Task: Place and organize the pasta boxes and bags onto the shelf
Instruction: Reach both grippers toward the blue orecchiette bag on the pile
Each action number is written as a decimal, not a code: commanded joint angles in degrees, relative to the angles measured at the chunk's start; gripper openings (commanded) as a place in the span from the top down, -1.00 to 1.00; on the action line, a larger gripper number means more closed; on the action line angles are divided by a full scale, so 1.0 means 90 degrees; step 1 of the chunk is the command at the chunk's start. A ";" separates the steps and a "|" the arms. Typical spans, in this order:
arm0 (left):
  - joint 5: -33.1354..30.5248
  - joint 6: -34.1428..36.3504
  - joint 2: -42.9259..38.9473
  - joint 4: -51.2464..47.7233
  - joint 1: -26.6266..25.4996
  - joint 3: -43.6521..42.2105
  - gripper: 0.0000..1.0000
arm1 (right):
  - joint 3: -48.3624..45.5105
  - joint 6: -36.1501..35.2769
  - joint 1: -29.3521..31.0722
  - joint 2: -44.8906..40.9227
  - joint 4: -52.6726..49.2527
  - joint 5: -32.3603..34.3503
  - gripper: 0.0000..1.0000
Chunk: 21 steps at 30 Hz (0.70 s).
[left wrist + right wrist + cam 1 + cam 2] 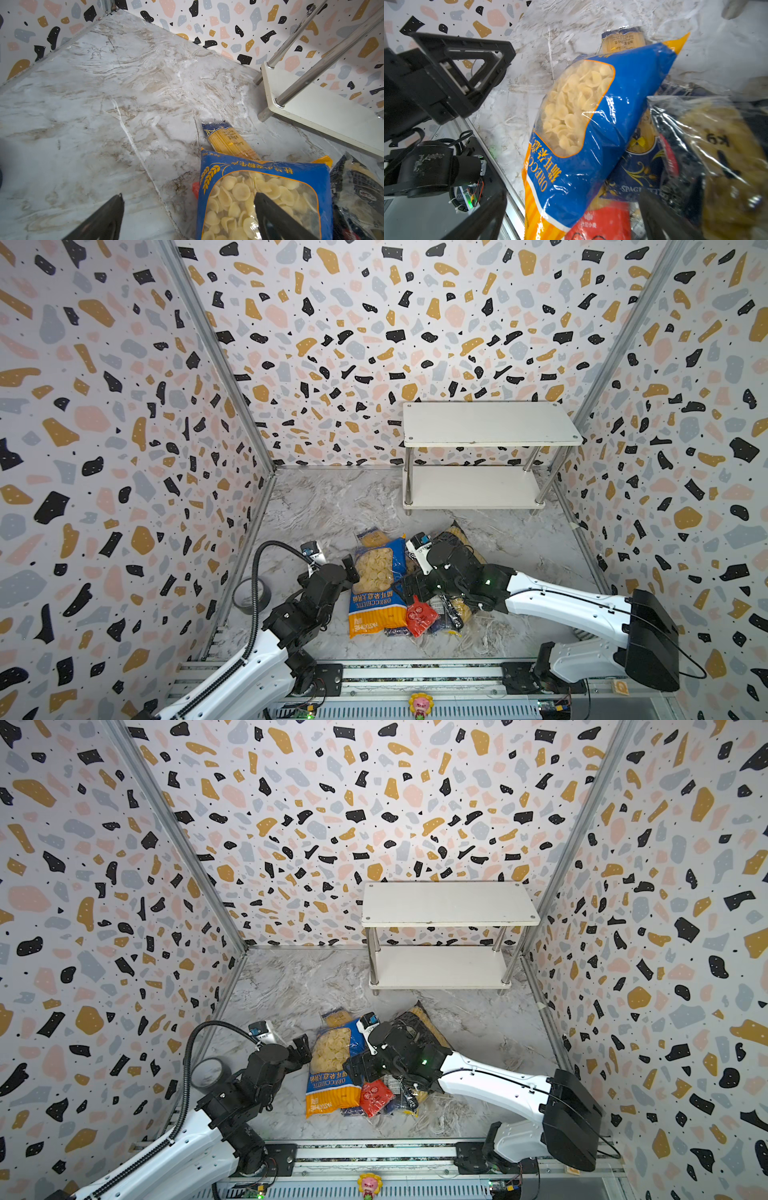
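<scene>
Pasta pile (pixel 415 614) lies on the table (pixel 316 506) near the front in both top views, well apart from the shelf (pixel 490 423), whose two boards are bare. On top is the shell bag (pixel 376 585), with the dark bag (pixel 457 533) behind it to the right. The left claw (pixel 343 572) sits just beside the shell bag's left edge. The right claw (pixel 411 589) hangs over the middle. Neither holds anything.

Left wrist view: the fingers (pixel 274 218) are spread wide, one over bare table and one over the shell bag's window, straddling its edge. A spaghetti pack (pixel 228 139) pokes out from under the bag. Closing here would likely pinch only loose film. The bag could then sag and slip on the lift, or drag that pack along.

Right wrist view: these fingers (pixel 660 218) are also wide apart and grip nothing. They hover above the shell bag, a red pack (pixel 602 224) and a navy pack (pixel 639 172), with the left claw close by. Both arms crowd one bag, so a bump between them is the main worry. The slick, overlapping wrappers could also make a grab catch two packs or scatter the lot.
</scene>
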 commanded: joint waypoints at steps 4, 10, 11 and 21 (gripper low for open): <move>0.0288 -0.0073 -0.0331 -0.0376 -0.0014 0.0039 -0.97 | 0.0491 0.0167 0.0098 0.0615 -0.0057 -0.0110 -0.98; 0.0798 -0.0062 -0.0744 -0.0536 -0.0016 0.0142 -0.97 | 0.0655 0.0263 0.0089 0.1031 -0.0105 -0.0297 -0.98; 0.0913 -0.0087 -0.0804 -0.0546 -0.0016 0.0211 -0.97 | 0.0724 0.0266 0.0089 0.1128 -0.0113 -0.0356 -0.98; 0.1827 0.0290 -0.0416 -0.1543 -0.0021 0.1881 -0.97 | 0.1171 0.0308 -0.0146 0.1762 0.0038 -0.0989 -0.98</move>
